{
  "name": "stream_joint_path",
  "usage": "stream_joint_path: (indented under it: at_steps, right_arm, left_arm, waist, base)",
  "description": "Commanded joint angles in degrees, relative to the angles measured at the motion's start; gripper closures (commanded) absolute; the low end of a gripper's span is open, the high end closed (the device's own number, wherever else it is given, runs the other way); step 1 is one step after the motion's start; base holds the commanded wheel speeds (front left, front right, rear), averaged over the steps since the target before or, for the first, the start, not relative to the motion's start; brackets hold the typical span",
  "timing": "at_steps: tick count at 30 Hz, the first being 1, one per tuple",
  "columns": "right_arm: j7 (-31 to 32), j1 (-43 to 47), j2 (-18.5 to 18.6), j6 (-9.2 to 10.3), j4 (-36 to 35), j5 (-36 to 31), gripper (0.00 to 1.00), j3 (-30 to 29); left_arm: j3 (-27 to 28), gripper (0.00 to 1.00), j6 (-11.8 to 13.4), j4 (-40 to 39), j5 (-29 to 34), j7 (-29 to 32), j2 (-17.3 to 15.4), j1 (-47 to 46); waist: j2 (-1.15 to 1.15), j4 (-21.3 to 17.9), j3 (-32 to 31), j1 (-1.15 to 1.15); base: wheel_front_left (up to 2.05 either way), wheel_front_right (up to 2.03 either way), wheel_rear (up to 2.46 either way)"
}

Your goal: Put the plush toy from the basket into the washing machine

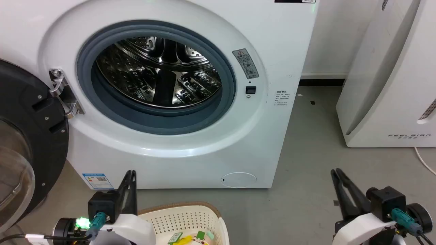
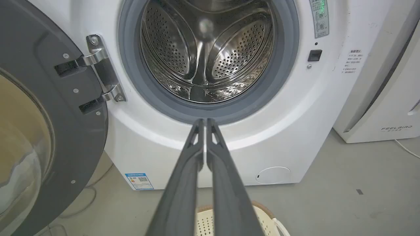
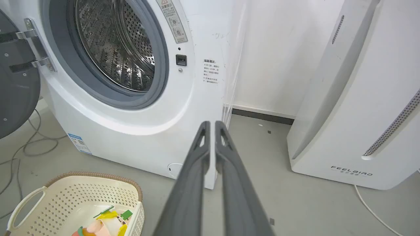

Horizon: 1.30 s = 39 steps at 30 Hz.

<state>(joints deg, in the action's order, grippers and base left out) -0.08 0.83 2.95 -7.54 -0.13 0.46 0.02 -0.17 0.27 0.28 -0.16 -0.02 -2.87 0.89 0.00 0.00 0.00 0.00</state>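
Peach toy (image 3: 101, 224) sits in basket (image 3: 95, 174) below left gripper (image 2: 204, 121); it and right gripper (image 3: 210, 123) pressed together, empty; next: spread, descend.

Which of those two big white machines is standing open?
The washing machine, left of the FEELBIRD unit: its round door is swung aside, baring the steel drum.

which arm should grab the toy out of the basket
Left. The left gripper sits right beside the basket holding the toy; the right gripper is far off over floor. Both are shut, so it must open first.
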Motion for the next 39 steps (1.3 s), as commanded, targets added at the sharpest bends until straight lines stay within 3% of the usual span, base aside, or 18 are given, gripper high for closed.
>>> stream_joint_path:
  at_steps: [1, 24, 39]
  right_arm:
    - [0.00, 0.02, 0.00, 0.00, -0.01, 0.02, 0.00, 0.00]
    - [-2.38, -0.15, -0.01, 0.01, -0.90, 1.28, 0.00, -0.39]
    - [-4.17, -1.00, -0.02, 0.02, -1.66, 0.99, 0.00, -0.17]
  left_arm:
    - [-0.05, 0.00, 0.00, 0.02, 0.00, 0.00, 0.00, 0.02]
    - [-1.70, 0.00, 1.08, 1.61, -1.27, -2.39, 0.00, -0.48]
    - [-2.78, 0.00, 0.47, 7.50, -1.79, -4.19, -0.07, -3.48]
  waist:
    - [0.00, 0.00, 0.00, 0.00]
    - [0.00, -0.33, 1.46, 0.00]
    - [0.00, -0.80, 5.66, 0.00]
  base:
    - [0.00, 0.00, 0.00]
    - [0.00, 0.00, 0.00]
    - [0.00, 0.00, 0.00]
